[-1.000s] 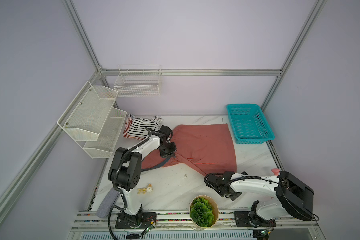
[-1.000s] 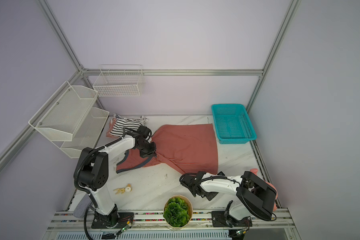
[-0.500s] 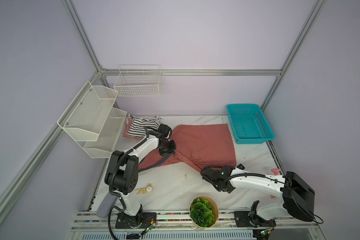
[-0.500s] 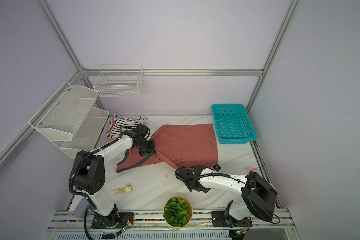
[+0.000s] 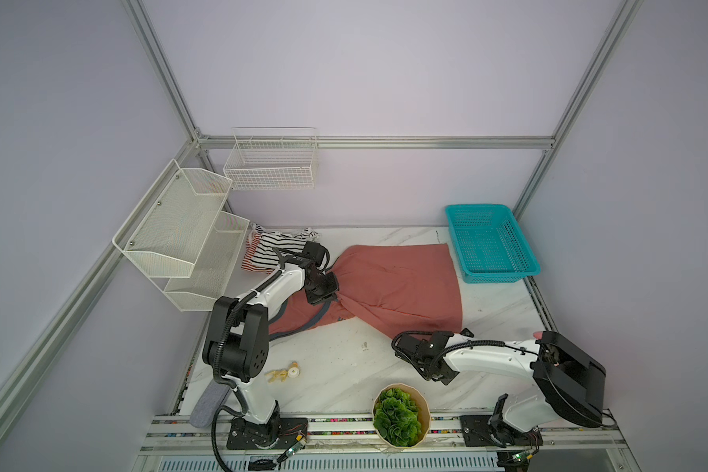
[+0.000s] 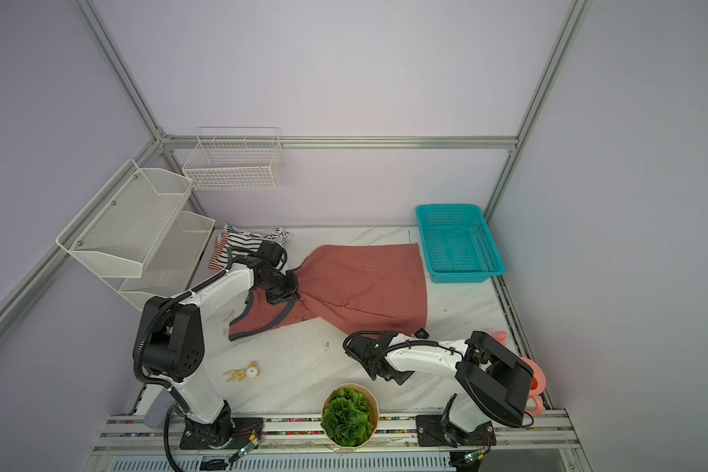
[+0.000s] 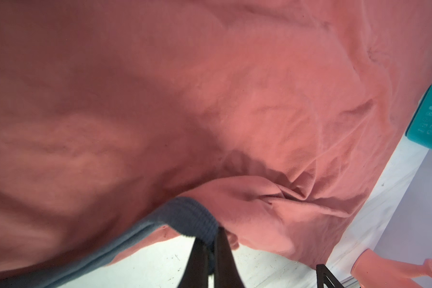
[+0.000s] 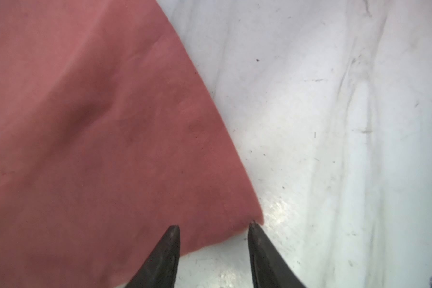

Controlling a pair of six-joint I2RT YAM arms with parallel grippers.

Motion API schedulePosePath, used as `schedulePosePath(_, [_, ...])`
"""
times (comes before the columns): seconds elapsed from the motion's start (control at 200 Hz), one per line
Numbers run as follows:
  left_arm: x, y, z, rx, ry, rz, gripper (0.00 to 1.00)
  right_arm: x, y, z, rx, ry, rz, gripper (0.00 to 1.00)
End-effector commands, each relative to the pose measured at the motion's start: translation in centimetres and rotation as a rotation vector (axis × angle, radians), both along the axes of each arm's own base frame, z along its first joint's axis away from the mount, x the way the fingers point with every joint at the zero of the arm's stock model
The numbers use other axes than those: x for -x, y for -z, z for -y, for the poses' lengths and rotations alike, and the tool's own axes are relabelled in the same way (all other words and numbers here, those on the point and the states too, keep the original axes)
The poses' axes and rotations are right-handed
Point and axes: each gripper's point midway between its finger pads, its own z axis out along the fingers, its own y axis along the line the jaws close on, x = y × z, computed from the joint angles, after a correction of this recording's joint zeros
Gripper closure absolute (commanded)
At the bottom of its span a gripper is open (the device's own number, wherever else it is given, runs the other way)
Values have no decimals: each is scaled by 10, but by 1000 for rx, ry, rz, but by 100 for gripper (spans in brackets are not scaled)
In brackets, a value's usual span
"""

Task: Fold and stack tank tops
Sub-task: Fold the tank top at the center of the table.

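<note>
Tank top (image 5: 401,282) at centre — basket (image 5: 499,276) right of it, other tops (image 5: 266,249) behind-left, plant (image 5: 399,417) in front

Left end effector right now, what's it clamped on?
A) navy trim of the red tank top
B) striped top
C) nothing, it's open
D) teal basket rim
A: the left wrist view shows the left end effector pinched shut on the navy trim of the red tank top.
</note>
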Motion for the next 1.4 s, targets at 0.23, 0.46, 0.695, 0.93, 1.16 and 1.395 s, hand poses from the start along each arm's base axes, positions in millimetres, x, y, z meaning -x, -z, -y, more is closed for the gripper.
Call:
schedulePosePath(0.23, [-20,-29,1,29,-9,98,100,14,20,-5,-43,38,-51,40])
schedulePosePath(0.46, [-18,-29,1,32,-5,99,100,23,24,9,-57,88,-47,58])
schedulePosePath(0.695, [-17,-31,4,50,6,99,100,21,14,10,-67,95,-18,91])
schedulePosePath(0.93, [-2,-31,17,66,65,96,100,2,-40,9,5,79,59,100])
schedulePosePath(1.16, [23,-34,30,56,142,97,100,-11,-86,15,-22,73,176,100])
schedulePosePath(1.395, [54,-38,23,-32,218,75,100,-25,-111,38,-24,75,234,100])
